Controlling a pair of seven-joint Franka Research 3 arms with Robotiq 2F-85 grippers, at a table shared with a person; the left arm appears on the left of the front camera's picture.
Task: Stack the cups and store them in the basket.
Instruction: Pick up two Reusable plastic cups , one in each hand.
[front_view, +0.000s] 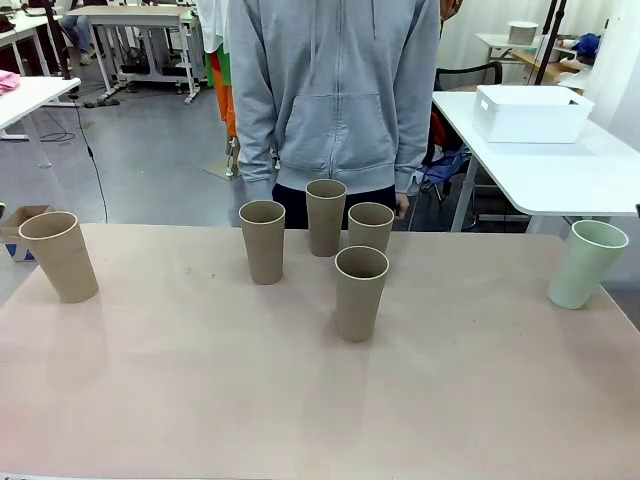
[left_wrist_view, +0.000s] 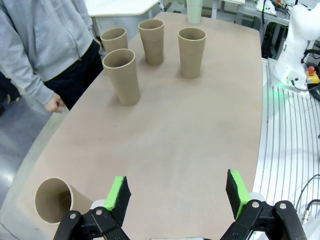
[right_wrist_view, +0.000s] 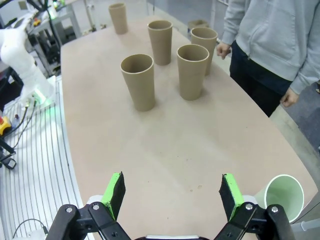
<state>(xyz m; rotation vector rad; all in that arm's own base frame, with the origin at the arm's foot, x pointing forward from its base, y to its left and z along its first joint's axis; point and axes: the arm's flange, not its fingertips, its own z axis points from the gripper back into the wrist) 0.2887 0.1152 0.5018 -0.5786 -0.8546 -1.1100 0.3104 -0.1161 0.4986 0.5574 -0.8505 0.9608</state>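
Observation:
Several tan cups (front_view: 360, 292) stand upright in a cluster mid-table, near the person. Another tan cup (front_view: 58, 256) stands alone at the table's left end, and the pale green cup (front_view: 586, 262) at its right end. The white basket (front_view: 530, 112) sits on a separate white table at the back right. My left gripper (left_wrist_view: 177, 195) hangs open over bare table with the lone tan cup (left_wrist_view: 52, 200) just outside its left finger. My right gripper (right_wrist_view: 172, 196) is open too, with the green cup (right_wrist_view: 284, 196) just outside its right finger. Neither holds anything.
A person in a grey hoodie (front_view: 340, 90) stands at the far edge behind the cluster, one hand (left_wrist_view: 55, 104) hanging by the table's rim. The near half of the beige table (front_view: 200, 400) is bare. A white arm base (left_wrist_view: 300, 40) stands beside the table.

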